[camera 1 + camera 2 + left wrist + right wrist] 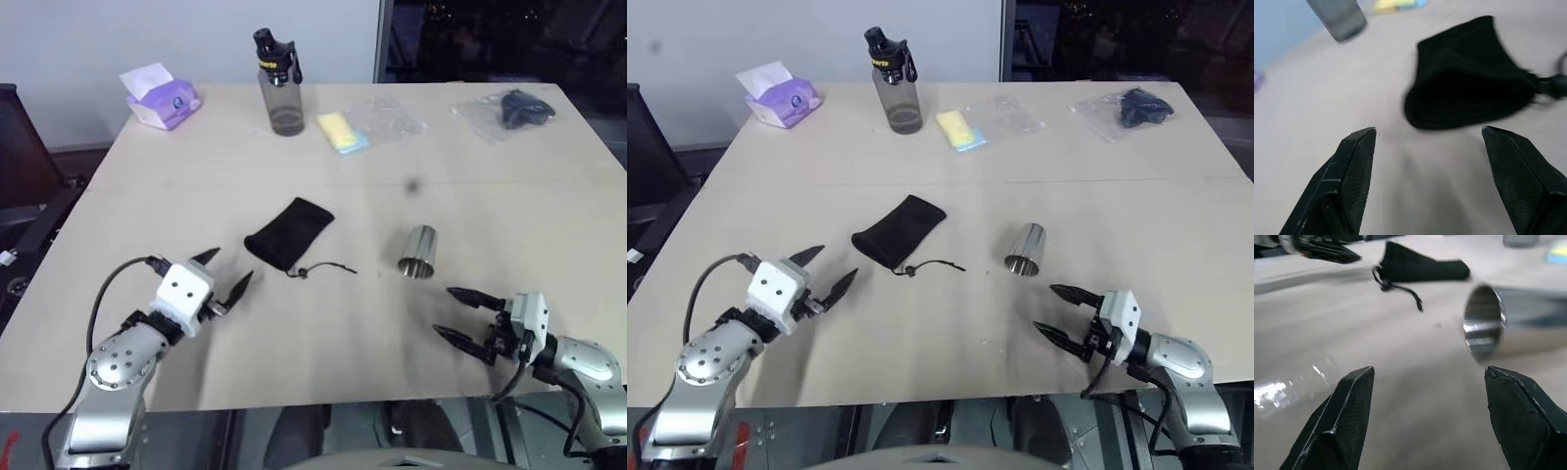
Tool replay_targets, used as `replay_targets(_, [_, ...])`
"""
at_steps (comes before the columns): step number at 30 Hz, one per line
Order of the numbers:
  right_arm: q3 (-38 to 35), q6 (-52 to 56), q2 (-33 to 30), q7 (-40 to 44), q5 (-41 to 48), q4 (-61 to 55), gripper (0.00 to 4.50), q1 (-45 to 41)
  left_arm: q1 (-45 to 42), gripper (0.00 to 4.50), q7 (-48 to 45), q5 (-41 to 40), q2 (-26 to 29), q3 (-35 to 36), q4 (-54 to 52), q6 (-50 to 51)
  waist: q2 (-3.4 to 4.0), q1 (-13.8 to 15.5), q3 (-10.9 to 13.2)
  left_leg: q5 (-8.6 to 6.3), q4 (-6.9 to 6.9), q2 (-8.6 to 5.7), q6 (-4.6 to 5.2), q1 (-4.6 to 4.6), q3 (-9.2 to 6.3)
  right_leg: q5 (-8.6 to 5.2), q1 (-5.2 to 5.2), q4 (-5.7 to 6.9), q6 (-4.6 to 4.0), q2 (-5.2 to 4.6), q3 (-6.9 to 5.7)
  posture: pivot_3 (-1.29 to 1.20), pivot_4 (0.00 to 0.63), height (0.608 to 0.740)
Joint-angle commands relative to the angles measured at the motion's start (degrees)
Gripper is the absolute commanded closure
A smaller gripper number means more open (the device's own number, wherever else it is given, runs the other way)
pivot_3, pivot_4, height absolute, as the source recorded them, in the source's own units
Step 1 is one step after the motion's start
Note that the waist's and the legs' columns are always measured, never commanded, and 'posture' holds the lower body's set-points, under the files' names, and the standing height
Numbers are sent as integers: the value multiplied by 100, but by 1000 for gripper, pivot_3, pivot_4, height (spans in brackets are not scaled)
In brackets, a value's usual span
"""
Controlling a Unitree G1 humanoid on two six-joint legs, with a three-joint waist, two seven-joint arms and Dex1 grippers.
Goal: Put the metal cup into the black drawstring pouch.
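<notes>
The metal cup [419, 252] lies on its side near the table's middle right, its open mouth [1484, 322] toward the front edge. The black drawstring pouch [289, 233] lies flat at the centre, its cord and toggle [315, 270] trailing toward the cup. My left gripper [228, 273] hovers open just to the near left of the pouch, pointing at it with nothing between its fingers. In front of the cup, slightly to its right, my right gripper [454, 313] stands open and empty, aimed left. The pouch [1474, 90] sits just beyond the left fingertips [1364, 139].
At the back of the table stand a grey bottle with a black cap [281, 85], a purple tissue pack [160, 98], a yellow item in clear plastic [364, 127] and a dark item in a clear bag [509, 110]. The table's front edge [323, 403] runs just below both grippers.
</notes>
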Motion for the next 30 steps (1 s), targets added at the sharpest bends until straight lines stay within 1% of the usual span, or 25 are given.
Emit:
replay_targets(1, [71,259,-20,-116,242,-699,880,45,-567,921,75,400,180,-162,657,-502,0,14,0,0,0,0,0,0,0,0,0,1,0,0,0,0,150,740])
replay_targets(5, [114,479,-55,-283,275,-1127,880,114,-1272,921,90,438,92,-319,1306,-661,-16,25,-6,0,2,-2,0,-2,1,3,0,1,0,-2,1,0,150,740])
replay_targets(6, [119,518,-55,-327,280,-1204,880,135,-1377,921,60,467,98,-370,1427,-716,-17,25,-6,0,2,-2,0,-3,0,13,0,1,-16,-2,0,0,150,740])
replay_targets(12, [179,627,2,-599,227,-1589,880,332,-1891,921,-188,410,39,-680,2032,-840,-18,20,-6,0,1,-1,0,-2,-2,18,0,3,-14,0,-3,0,150,740])
replay_targets(14, [195,626,21,-673,202,-1652,827,394,-2020,1462,-265,360,-2,-735,2171,-856,-19,17,-6,0,2,-1,0,-2,-2,18,0,6,-13,-1,-3,0,150,740])
replay_targets(15, [199,620,25,-704,193,-1669,827,418,-2068,1801,-324,330,-12,-760,2222,-861,-19,17,-6,0,3,-2,0,-2,-1,18,0,6,-13,-1,-3,0,150,740])
replay_targets(16, [203,611,30,-734,185,-1682,827,442,-2104,2431,-399,297,-14,-791,2261,-872,-19,17,-6,0,4,-2,0,-2,-1,18,0,7,-13,-1,-3,0,150,740])
replay_targets(17, [201,604,36,-761,179,-1688,827,457,-2126,2699,-463,261,-16,-814,2284,-867,-19,15,-7,0,4,-2,0,-2,-1,18,0,8,-13,-1,-3,0,150,740])
replay_targets(18, [201,596,41,-783,174,-1695,827,469,-2135,3211,-505,233,-16,-827,2296,-863,-19,13,-6,0,4,-2,0,-2,-1,18,0,8,-13,-1,-3,0,150,740])
replay_targets(19, [203,589,44,-798,170,-1699,827,478,-2145,3483,-539,206,-17,-836,2305,-845,-19,8,-6,0,4,-1,0,-2,-1,18,0,8,-13,-1,-3,0,150,740])
replay_targets(21, [209,555,60,-844,131,-1689,827,481,-2173,4281,-602,146,-41,-829,2322,-784,-19,4,-6,0,4,-2,0,-1,-2,19,0,10,-13,0,-3,0,150,740])
replay_targets(22, [204,542,79,-896,98,-1679,827,475,-2185,4417,-630,116,-51,-824,2326,-748,-19,4,-7,0,5,-1,0,-1,-2,18,0,11,-14,0,-3,0,150,740])
replay_targets(27, [148,748,265,-1732,-390,-1645,827,291,-2142,4417,-700,-191,-143,-741,2122,-253,-19,2,-7,0,7,-2,0,0,-2,18,0,13,-13,-1,-3,0,150,740])
replay_targets(30, [216,1151,486,-2483,-787,-1640,827,-21,-2108,4417,-561,-514,-361,-725,1641,572,-21,0,-6,0,14,-2,0,-1,-3,18,-1,20,-13,-1,-3,0,150,740])
